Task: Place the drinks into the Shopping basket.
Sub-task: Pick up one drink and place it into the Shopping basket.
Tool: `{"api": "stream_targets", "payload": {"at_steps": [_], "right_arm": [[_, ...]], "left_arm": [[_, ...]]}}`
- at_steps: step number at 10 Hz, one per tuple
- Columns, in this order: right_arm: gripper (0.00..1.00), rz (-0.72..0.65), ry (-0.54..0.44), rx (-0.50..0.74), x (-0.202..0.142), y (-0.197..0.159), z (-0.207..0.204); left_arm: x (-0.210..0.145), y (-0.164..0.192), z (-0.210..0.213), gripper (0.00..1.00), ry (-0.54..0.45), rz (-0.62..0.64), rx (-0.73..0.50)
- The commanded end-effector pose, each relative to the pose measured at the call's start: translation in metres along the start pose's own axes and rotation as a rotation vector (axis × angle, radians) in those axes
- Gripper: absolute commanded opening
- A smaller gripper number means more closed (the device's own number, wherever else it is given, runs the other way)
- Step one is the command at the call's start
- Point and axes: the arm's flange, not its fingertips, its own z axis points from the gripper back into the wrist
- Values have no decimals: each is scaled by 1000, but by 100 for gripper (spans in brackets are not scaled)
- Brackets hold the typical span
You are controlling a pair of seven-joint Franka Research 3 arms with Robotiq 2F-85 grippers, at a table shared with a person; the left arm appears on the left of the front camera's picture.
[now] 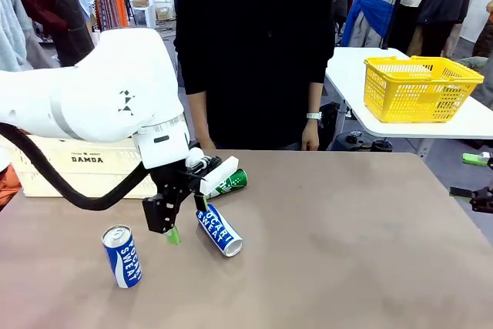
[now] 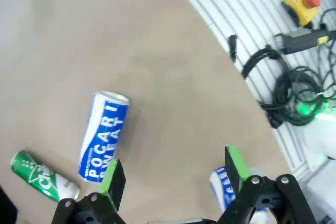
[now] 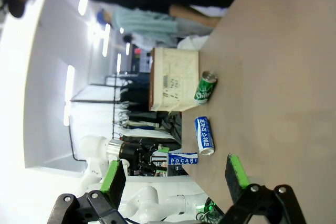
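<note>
Left gripper (image 1: pixel 185 223) points down over the brown surface (image 1: pixel 347 252), jaws spread wide and nothing between the green pads. It's released, no can in hand. An upright Pocari Sweat can (image 1: pixel 122 256) stands at its 8 o'clock, close by. A second Pocari Sweat can (image 1: pixel 219 229) lies on its side just beside the gripper at 3 o'clock, silver bottom towards the robot. In the left wrist view that lying can (image 2: pixel 104 136) sits beyond the left pad, apart from it. The green can (image 1: pixel 231 182) lies tipped over at 1 o'clock, partly behind the gripper.

The Shopping basket (image 1: pixel 85 163), cream with "DAMDA" on its side, waits at the surface's far left edge, at 10 o'clock from the gripper, and none of these three drinks is in it. Right gripper (image 3: pixel 175 177) hangs open too, pads well apart and empty. A person in black (image 1: pixel 254 52) stands at 12 o'clock, and a yellow basket (image 1: pixel 420 86) rests on another table at 2 o'clock.
</note>
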Motion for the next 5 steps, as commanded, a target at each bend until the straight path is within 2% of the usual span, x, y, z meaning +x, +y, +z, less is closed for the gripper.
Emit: {"api": "stream_targets", "payload": {"at_steps": [1,3,5], "right_arm": [[100,-16,12,-8,1,5,2],[100,-16,12,-8,1,5,2],[100,-16,12,-8,1,5,2]], "left_arm": [[-9,22,-30,100,17,-127,99],[-15,37,-51,100,48,-175,140],[-20,53,-70,100,96,-191,128]]}}
